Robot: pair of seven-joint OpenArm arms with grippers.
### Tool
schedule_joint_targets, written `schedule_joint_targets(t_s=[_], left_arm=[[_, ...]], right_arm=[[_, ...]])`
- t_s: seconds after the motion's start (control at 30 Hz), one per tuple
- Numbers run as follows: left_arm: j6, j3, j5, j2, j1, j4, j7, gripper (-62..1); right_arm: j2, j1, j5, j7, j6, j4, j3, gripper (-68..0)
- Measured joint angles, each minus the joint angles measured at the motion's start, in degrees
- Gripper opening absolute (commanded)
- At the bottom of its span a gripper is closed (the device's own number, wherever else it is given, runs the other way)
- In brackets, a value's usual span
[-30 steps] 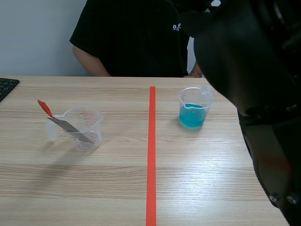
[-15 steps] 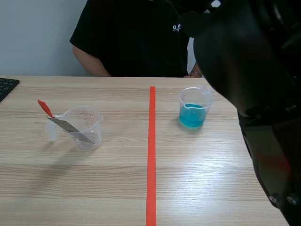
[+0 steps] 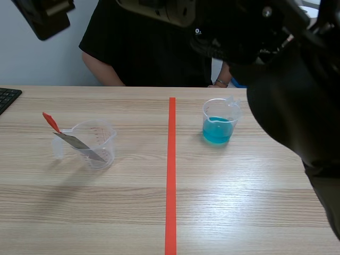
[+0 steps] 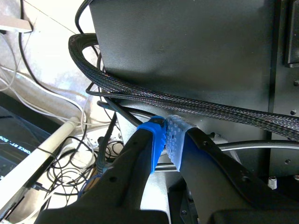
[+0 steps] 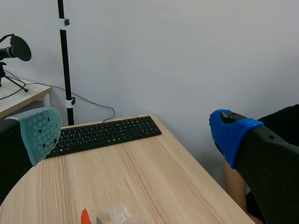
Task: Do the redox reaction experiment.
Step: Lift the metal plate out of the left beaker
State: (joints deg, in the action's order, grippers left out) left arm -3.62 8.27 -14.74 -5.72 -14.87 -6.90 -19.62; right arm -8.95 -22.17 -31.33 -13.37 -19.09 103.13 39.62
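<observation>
Two plastic cups stand on the wooden table (image 3: 239, 202), one on either side of the orange-red tape line (image 3: 171, 175) and well apart. From the table's middle, the clear cup (image 3: 98, 143) sits out at about nine o'clock. A grey metal strip (image 3: 79, 144) leans inside it, and the strip's red end pokes over the rim toward ten o'clock. The cup of blue liquid (image 3: 219, 123) stands at about one o'clock, just right of the tape, filled a bit over halfway. Neither cup is touched by anything. The left gripper (image 4: 166, 140) is nowhere near the table. Its fingers are pressed together pad to pad with nothing between them, right up against a braided cable (image 4: 187, 100) and a black panel. The right gripper (image 5: 135, 134) hangs high above the table with its fingers spread wide and nothing in them. One grey-green pad (image 5: 41, 133) and one blue pad (image 5: 231, 133) are far apart. Below and ahead of it lie a black keyboard (image 5: 105, 133) and the table, and the strip's red end and the clear cup's rim show just under it. The right arm (image 3: 297, 106) bulks across the table's three o'clock side. A person in a black shirt (image 3: 149, 48) sits at twelve o'clock.
</observation>
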Motion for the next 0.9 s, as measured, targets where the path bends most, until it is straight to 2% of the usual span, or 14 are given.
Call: schedule_joint_targets(t_s=[0.17, 0.4, 0.57, 0.77, 0.9], left_arm=[[0.0, 0.0, 0.0, 0.0, 0.0, 0.0, 0.0, -56.7], [0.0, 0.0, 0.0, 0.0, 0.0, 0.0, 0.0, -56.7], [0.0, 0.0, 0.0, 0.0, 0.0, 0.0, 0.0, -56.7], [0.0, 0.0, 0.0, 0.0, 0.0, 0.0, 0.0, -56.7], [0.0, 0.0, 0.0, 0.0, 0.0, 0.0, 0.0, -56.7]], right_arm=[[-8.0, 4.5, 0.0, 4.7, -0.2, 0.0, 3.6, 0.4], [-18.4, 10.4, 0.3, 12.3, -0.2, -0.1, 3.7, 0.4], [-24.0, 14.9, 0.5, 17.3, -0.6, -0.1, 3.7, 0.4], [-24.7, 17.3, 4.1, 17.7, -0.8, -0.5, 3.8, 0.4], [-21.7, 17.0, 5.8, 18.1, -0.6, -3.2, 3.8, 0.4]])
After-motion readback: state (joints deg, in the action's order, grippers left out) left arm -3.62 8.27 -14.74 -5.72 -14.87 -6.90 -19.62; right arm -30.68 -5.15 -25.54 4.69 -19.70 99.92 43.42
